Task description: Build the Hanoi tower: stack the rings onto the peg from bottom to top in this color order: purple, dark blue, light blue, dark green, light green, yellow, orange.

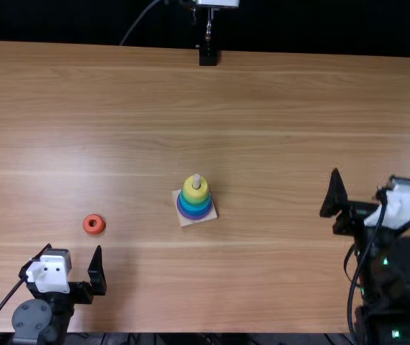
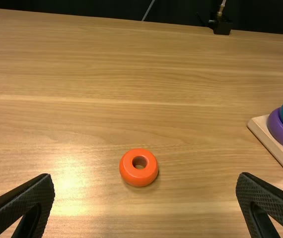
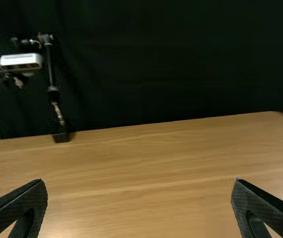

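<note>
Light brown wooden table [image 1: 298,108] against a black backdrop [image 1: 334,25]. Top view: near the middle, around the peg [image 1: 196,180] of the square wooden base [image 1: 185,221], purple ring [image 1: 198,215] lowest, blue and green shades between, yellow ring [image 1: 190,192] uppermost; orange ring [image 1: 86,228] on the table, well apart, near the left gripper [image 1: 73,248]; right gripper [image 1: 367,176] far across. Left wrist view: fingers spread, orange ring beyond, apart from both. Right wrist view: fingers spread, black stand [image 3: 61,137] at the table's far edge.
</note>
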Tool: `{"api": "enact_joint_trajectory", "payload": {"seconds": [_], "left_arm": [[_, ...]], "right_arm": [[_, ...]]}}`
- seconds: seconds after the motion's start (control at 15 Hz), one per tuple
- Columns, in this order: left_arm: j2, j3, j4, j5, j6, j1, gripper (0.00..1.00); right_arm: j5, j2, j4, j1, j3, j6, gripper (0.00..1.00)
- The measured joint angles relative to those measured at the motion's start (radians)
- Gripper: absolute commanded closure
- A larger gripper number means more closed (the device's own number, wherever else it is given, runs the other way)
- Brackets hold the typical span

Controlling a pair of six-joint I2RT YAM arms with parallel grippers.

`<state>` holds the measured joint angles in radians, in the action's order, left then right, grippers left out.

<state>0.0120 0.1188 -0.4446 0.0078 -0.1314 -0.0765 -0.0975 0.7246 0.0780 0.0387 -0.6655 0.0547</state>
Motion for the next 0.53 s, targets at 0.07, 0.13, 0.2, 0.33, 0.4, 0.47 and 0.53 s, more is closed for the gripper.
{"api": "enact_joint_trajectory", "payload": {"seconds": [0.07,0.13,0.2,0.33,0.4,0.47,0.53], "left_arm": [[0.0,0.0,-0.001,0.0,0.0,0.0,0.0],[0.0,0.0,0.0,0.0,0.0,0.0,0.0],[0.0,0.0,-0.001,0.0,0.0,0.0,0.0],[0.0,0.0,0.0,0.0,0.0,0.0,0.0],[0.0,0.0,0.0,0.0,0.0,0.0,0.0],[0.0,0.0,0.0,0.0,0.0,0.0,0.0],[0.0,0.0,0.0,0.0,0.0,0.0,0.0]], "right_arm": [[0.005,-0.096,-0.002,-0.016,0.089,-0.008,0.0],[0.016,-0.19,-0.001,-0.041,0.173,-0.02,0.0],[0.045,-0.275,-0.001,-0.056,0.239,-0.046,0.0],[0.119,-0.387,0.001,-0.059,0.338,-0.119,0.0],[0.14,-0.438,0.008,-0.059,0.385,-0.144,0.0],[0.156,-0.485,0.01,-0.059,0.428,-0.162,0.0],[0.163,-0.517,0.011,-0.06,0.458,-0.169,0.0]]}}
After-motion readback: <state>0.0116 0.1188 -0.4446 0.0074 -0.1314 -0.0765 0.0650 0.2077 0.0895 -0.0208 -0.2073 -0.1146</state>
